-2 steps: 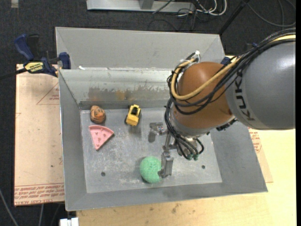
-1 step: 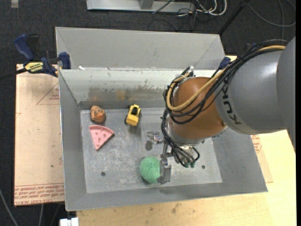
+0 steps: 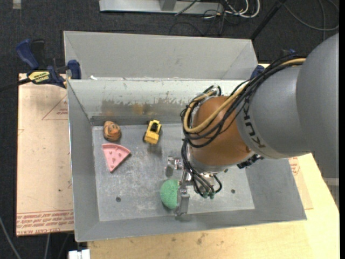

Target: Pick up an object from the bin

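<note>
The grey KUKA-lettered arm [image 3: 302,107] has an orange wrist cover [image 3: 218,136], black and yellow cables [image 3: 190,118], metal hand [image 3: 180,186].

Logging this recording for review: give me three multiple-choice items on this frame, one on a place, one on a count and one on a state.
1. Where is the gripper?
A. far-left corner
B. beside the green lump by the near wall
C. outside the bin

2. How many loose things lie in the bin?
A. two
B. four
C. seven

3. How does the pink wedge lie?
A. flat, alone
B. on edge against a wall
C. in the gripper

Key:
1 B: the lump sits right against it.
2 B: lump, wedge, yellow toy, brown piece.
3 A: bare floor surrounds it.
</note>
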### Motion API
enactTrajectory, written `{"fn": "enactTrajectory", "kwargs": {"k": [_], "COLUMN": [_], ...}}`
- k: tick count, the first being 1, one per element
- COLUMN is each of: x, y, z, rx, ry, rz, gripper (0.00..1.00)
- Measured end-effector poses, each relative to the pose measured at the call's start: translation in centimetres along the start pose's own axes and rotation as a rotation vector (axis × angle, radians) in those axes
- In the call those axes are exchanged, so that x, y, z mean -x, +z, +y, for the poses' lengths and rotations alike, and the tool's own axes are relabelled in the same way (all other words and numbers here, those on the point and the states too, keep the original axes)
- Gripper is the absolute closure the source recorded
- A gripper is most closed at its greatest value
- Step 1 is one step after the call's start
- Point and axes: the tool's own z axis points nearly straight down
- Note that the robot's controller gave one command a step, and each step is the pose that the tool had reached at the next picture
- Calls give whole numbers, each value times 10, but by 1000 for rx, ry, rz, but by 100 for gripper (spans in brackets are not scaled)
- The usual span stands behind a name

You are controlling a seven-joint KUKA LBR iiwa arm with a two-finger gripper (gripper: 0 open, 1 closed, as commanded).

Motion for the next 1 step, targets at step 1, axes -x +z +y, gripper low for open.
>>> {"fn": "enactTrajectory", "kwargs": {"k": [1], "x": [5], "y": [32], "z": [0], "rx": [1], "ry": [-113], "rz": [-3], "gripper": [100]}}
